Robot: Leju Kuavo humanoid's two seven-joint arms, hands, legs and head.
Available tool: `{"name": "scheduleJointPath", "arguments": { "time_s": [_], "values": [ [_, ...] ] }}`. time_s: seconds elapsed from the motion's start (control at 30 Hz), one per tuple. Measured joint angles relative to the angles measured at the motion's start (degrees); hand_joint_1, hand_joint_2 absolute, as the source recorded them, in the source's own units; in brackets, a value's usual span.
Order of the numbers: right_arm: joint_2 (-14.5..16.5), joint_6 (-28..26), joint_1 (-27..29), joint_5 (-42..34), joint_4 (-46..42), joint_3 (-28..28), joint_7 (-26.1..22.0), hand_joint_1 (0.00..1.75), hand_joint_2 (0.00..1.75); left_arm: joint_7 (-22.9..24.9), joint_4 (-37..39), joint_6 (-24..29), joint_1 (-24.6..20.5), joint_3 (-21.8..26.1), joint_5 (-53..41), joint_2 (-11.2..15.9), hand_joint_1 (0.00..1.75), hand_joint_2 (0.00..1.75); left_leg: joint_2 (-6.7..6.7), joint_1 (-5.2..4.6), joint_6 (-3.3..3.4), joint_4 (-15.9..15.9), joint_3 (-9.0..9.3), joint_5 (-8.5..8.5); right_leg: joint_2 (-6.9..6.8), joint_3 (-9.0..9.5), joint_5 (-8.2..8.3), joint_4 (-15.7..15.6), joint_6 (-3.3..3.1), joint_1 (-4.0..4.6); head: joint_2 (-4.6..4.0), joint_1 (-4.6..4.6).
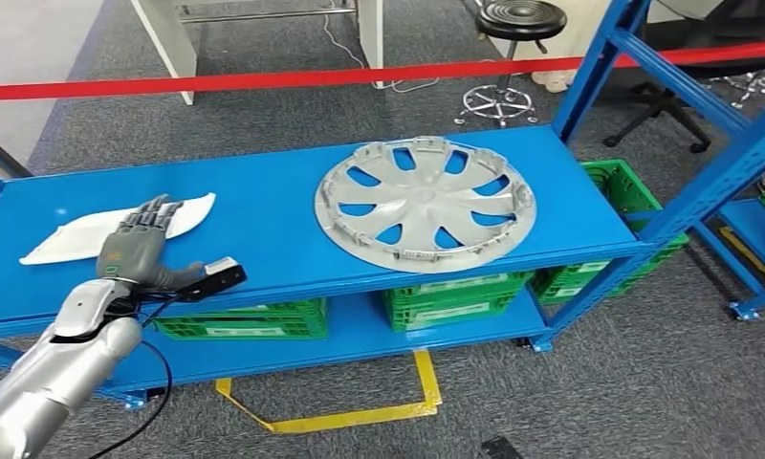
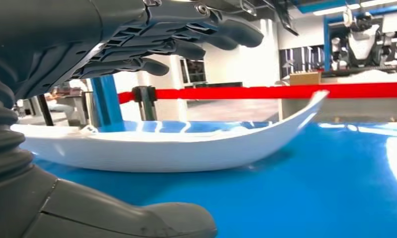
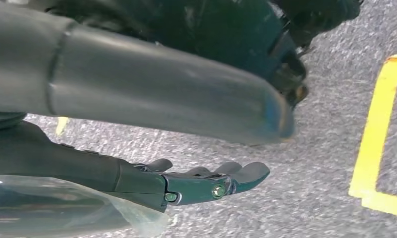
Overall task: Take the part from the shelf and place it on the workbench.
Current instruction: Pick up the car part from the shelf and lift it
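Observation:
A thin white curved part (image 1: 120,228) lies flat on the left of the blue shelf top (image 1: 264,220). My left hand (image 1: 138,251) hovers over its near edge, fingers spread above it and thumb low at the shelf front, holding nothing. In the left wrist view the white part (image 2: 176,146) sits between the fingers (image 2: 186,34) above and the thumb (image 2: 137,220) below, with a gap to both. A silver wheel cover (image 1: 426,201) lies on the shelf's right half. My right hand (image 3: 206,181) hangs over the grey floor, fingers loosely extended and empty.
Green crates (image 1: 455,296) sit on the lower shelf level. A red barrier tape (image 1: 360,75) runs behind the shelf. Blue uprights (image 1: 704,182) stand at the right. Yellow floor tape (image 1: 360,406) marks the carpet in front, and a black stool (image 1: 517,29) stands beyond.

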Motion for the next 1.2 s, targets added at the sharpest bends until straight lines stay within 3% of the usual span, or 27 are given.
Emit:
{"name": "scheduleJointPath", "arguments": {
  "time_s": [0.1, 0.13, 0.23, 0.27, 0.3, 0.33, 0.4, 0.43, 0.47, 0.6, 0.67, 0.73, 0.77, 0.8, 0.87, 0.9, 0.97, 1.03, 1.1, 1.13, 1.2],
  "values": [
    [0.0, 0.0, 0.2, 0.3, 0.0, -0.4, 0.0, 0.00, 0.00, 1.1, 1.7, 2.3, -0.3, 1.1, -0.7, -0.7, 0.00, 1.75, 0.05, 0.20, -0.86, 0.9, -0.33, -0.82, 0.06, 0.02, 0.41, -0.3, -0.87, -0.18, 0.00, -0.07],
    [0.0, 0.0, 0.2, 0.3, 0.0, -0.5, 0.0, 0.00, 0.00, 1.5, 2.3, 2.7, -0.5, 1.5, -0.9, -0.9, 0.00, 1.75, 0.08, 0.24, -1.13, 2.9, -1.13, -2.10, 0.04, 0.07, 0.53, -0.4, -1.19, -0.28, 0.00, -0.11],
    [0.1, 0.0, 0.2, 0.4, 0.0, -0.6, 0.0, 0.00, 0.00, 2.4, 4.3, 3.3, -1.0, 2.2, -1.4, -1.4, 0.00, 1.75, 0.12, 0.28, -1.62, 13.0, -5.54, -6.73, 0.00, 0.11, 0.52, -0.4, -1.58, -0.27, 0.00, -0.15],
    [0.1, 0.0, 0.2, 0.4, 0.0, -0.7, 0.0, 0.00, 0.00, 2.7, 4.9, 3.3, -1.1, 2.4, -1.5, -1.6, 0.00, 1.75, 0.12, 0.28, -1.65, 15.0, -6.42, -7.05, 0.00, 0.12, 0.51, -0.4, -1.61, -0.25, 0.00, -0.15],
    [0.1, 0.0, 0.3, 0.5, 0.0, -0.7, 0.0, 0.00, 0.00, 3.2, 5.5, 3.5, -1.1, 2.6, -1.7, -1.8, 0.00, 1.75, 0.12, 0.29, -1.61, 14.9, -6.38, -6.34, 0.01, 0.14, 0.50, -0.4, -1.61, -0.25, 0.00, -0.15],
    [0.2, 0.0, 0.3, 0.6, 0.0, -0.7, 0.0, 0.00, 0.00, 3.7, 6.0, 3.7, -1.3, 2.9, -1.9, -2.0, 0.00, 1.75, 0.12, 0.29, -1.49, 12.7, -5.33, -4.65, 0.03, 0.18, 0.50, -0.4, -1.60, -0.25, 0.00, -0.15],
    [0.2, 0.0, 0.2, 0.8, 0.0, -0.8, 0.1, 0.00, 0.00, 4.7, 7.3, 4.0, -2.3, 3.7, -2.4, -2.3, 0.00, 1.75, 0.12, 0.20, -1.16, 5.3, -1.87, -0.99, 0.05, 0.21, 0.45, -0.3, -1.47, -0.12, 0.00, -0.14],
    [0.3, 0.0, 0.1, 0.9, 0.0, -0.9, 0.1, 0.00, 0.00, 5.1, 8.1, 3.8, -3.1, 4.1, -2.8, -2.5, 0.00, 1.75, 0.11, 0.12, -0.95, 2.3, -0.51, -0.10, 0.04, 0.10, 0.44, -0.3, -1.31, 0.00, 0.00, -0.13],
    [0.4, 0.0, 0.1, 0.9, 0.0, -1.0, 0.1, 0.00, 0.00, 5.3, 9.0, 3.2, -3.8, 4.3, -3.1, -2.6, 0.00, 1.75, 0.09, 0.03, -0.78, 0.6, 0.17, 0.11, 0.03, -0.04, 0.49, -0.3, -1.07, 0.10, 0.00, -0.08],
    [0.4, 0.1, 0.1, 1.0, 0.0, -1.1, 0.2, 0.00, 0.00, 6.0, 12.5, 0.9, -5.3, 4.8, -3.9, -2.7, 0.00, 1.75, 0.11, 0.10, 0.31, -0.5, 0.34, 0.10, -0.02, -0.75, -0.09, 0.3, 0.08, 0.06, 0.00, 0.01],
    [0.4, 0.1, 0.0, 1.0, 0.0, -1.3, 0.2, 0.00, 0.00, 6.2, 13.8, 0.6, -6.1, 4.9, -4.0, -2.9, 0.00, 1.75, 0.17, 0.27, 0.90, -0.7, 0.36, 0.32, -0.05, -2.91, -2.74, 4.6, 0.53, -0.03, 0.00, 0.25],
    [0.4, 0.1, 0.0, 1.1, 0.0, -1.5, 0.3, 0.00, 0.00, 6.7, 15.4, 0.2, -6.8, 4.9, -4.2, -3.2, 0.00, 1.75, 0.18, 0.22, 1.17, -0.7, 0.33, 0.31, -0.08, -6.23, -5.73, 11.5, 0.74, -0.08, 0.00, 0.42],
    [0.4, 0.1, 0.1, 1.1, 0.0, -1.6, 0.3, 0.00, 0.00, 7.0, 16.2, 0.2, -7.0, 4.9, -4.3, -3.3, 0.00, 1.75, 0.18, 0.20, 1.18, -0.7, 0.35, 0.30, -0.09, -7.37, -6.25, 13.9, 0.81, -0.09, 0.00, 0.40],
    [0.4, 0.1, 0.1, 1.2, 0.0, -1.6, 0.3, 0.00, 0.00, 7.3, 16.9, 0.2, -7.3, 5.0, -4.5, -3.4, 0.00, 1.75, 0.17, 0.19, 1.19, -0.7, 0.38, 0.29, -0.10, -7.62, -5.75, 14.4, 0.84, -0.09, 0.00, 0.43],
    [0.4, 0.1, 0.1, 1.3, 0.0, -1.7, 0.4, 0.00, 0.00, 7.9, 18.3, 0.6, -7.8, 5.0, -5.0, -3.5, 0.00, 1.75, 0.13, 0.19, 1.13, -0.7, 0.49, 0.25, -0.13, -5.26, -2.45, 9.6, 0.76, -0.14, 0.00, 0.43],
    [0.4, 0.1, 0.0, 1.3, 0.0, -1.7, 0.4, 0.00, 0.00, 8.2, 18.9, 0.9, -8.0, 5.1, -5.2, -3.6, 0.10, 1.75, 0.12, 0.11, 0.97, -0.6, 0.49, 0.20, -0.14, -3.44, -1.01, 6.0, 0.68, -0.13, 0.00, 0.44],
    [0.5, 0.1, -0.2, 1.4, 0.0, -1.9, 0.4, 0.00, 0.00, 8.5, 20.1, 1.1, -8.6, 5.3, -5.5, -3.6, 0.98, 1.75, 0.07, -0.14, 0.44, -0.3, 0.36, 0.10, -0.10, -0.71, 0.26, 1.0, 0.32, -0.15, 0.00, 0.38],
    [0.6, 0.1, -0.1, 1.4, 0.0, -2.0, 0.5, 0.00, 0.00, 8.9, 21.0, 0.8, -9.0, 5.6, -5.5, -3.6, 1.75, 1.75, 0.03, -0.26, -0.15, -0.3, 0.31, 0.23, -0.03, -0.10, 0.19, 0.1, -0.23, -0.08, 0.00, 0.33],
    [0.6, 0.1, 0.0, 1.4, 0.0, -2.1, 0.5, 0.00, 0.00, 9.1, 21.8, 0.0, -9.0, 5.9, -5.3, -3.6, 1.75, 1.75, 0.06, -0.10, -0.70, 0.0, 0.23, -0.18, -0.06, -0.08, 0.48, 0.0, -0.90, -0.12, 0.00, 0.28],
    [0.6, 0.1, 0.0, 1.5, 0.0, -2.1, 0.5, 0.00, 0.00, 9.1, 22.1, -0.3, -9.0, 6.1, -5.1, -3.6, 1.75, 1.75, 0.09, -0.03, -0.96, 1.3, -0.30, -1.15, -0.08, -0.06, 0.61, -0.1, -1.26, -0.18, 0.00, 0.21],
    [0.7, 0.1, 0.0, 1.5, 0.0, -2.2, 0.5, 0.00, 0.00, 9.1, 22.7, -0.8, -8.9, 6.3, -4.8, -3.7, 1.75, 1.75, 0.13, 0.03, -1.39, 7.4, -2.86, -4.56, -0.09, -0.05, 0.69, -0.2, -1.72, -0.17, 0.00, 0.07]
  ]
}}
